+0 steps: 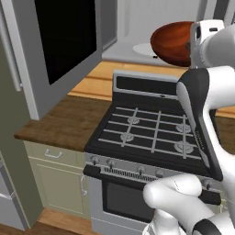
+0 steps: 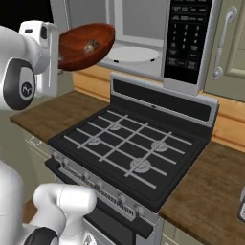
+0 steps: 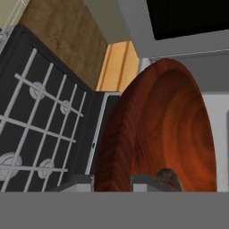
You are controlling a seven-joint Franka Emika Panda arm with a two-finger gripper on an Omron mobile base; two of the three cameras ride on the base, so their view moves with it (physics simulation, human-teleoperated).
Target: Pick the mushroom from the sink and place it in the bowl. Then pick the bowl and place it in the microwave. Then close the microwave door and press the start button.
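Observation:
My gripper [image 3: 112, 182] is shut on the rim of the reddish-brown bowl [image 3: 165, 129], one fingertip on each side of the wall. The bowl [image 2: 86, 45] hangs tilted in the air above the back of the stove, just in front of the microwave [image 2: 143, 28] opening. The small tan-brown mushroom [image 2: 89, 46] lies inside the bowl, low near my fingers [image 3: 144, 182] in the hand view. The microwave door [image 1: 59, 41] with its black window stands swung open to the left. The white turntable plate [image 2: 131, 53] shows inside, beside the dark control strip [image 2: 186, 38]. The sink is out of view.
A black stove [image 2: 124, 148] with grey grates sits below the bowl, between stretches of wooden counter [image 1: 64, 121]. An olive cabinet door with a grey handle [image 2: 220, 48] stands right of the microwave. My own white arm [image 1: 202, 114] rises over the stove's right side.

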